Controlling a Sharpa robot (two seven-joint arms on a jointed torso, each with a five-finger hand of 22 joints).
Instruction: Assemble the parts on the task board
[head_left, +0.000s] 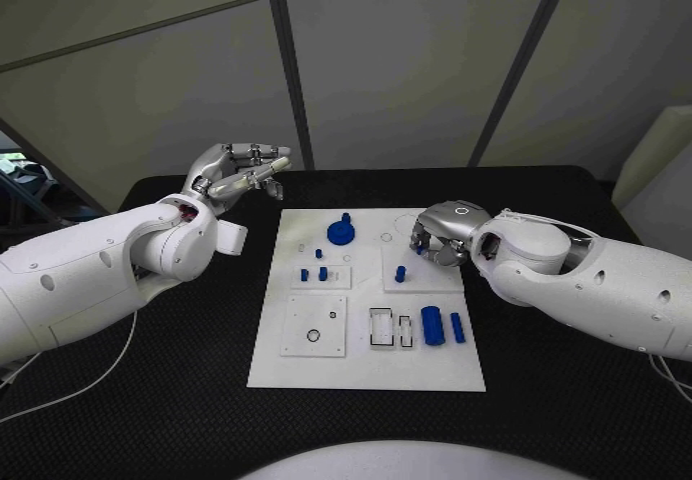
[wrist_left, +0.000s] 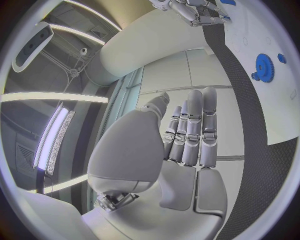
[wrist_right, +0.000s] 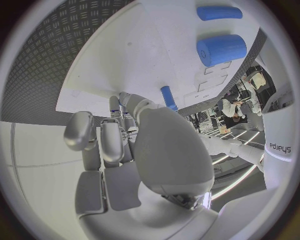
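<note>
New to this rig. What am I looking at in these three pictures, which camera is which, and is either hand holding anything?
It is a two-armed robot at a black table, each white arm ending in a silver hand. The square picture looks down from its head; the round ones are fisheye cameras behind each wrist.

On the table lies the white task board, carrying small blue parts: a gear, short pegs, two cylinders.

The left hand is raised off the board beyond its far left corner, fingers straight, holding nothing. The right hand is down at the board's right edge, fingers curled near a blue peg; whether it grips anything I cannot tell.
</note>
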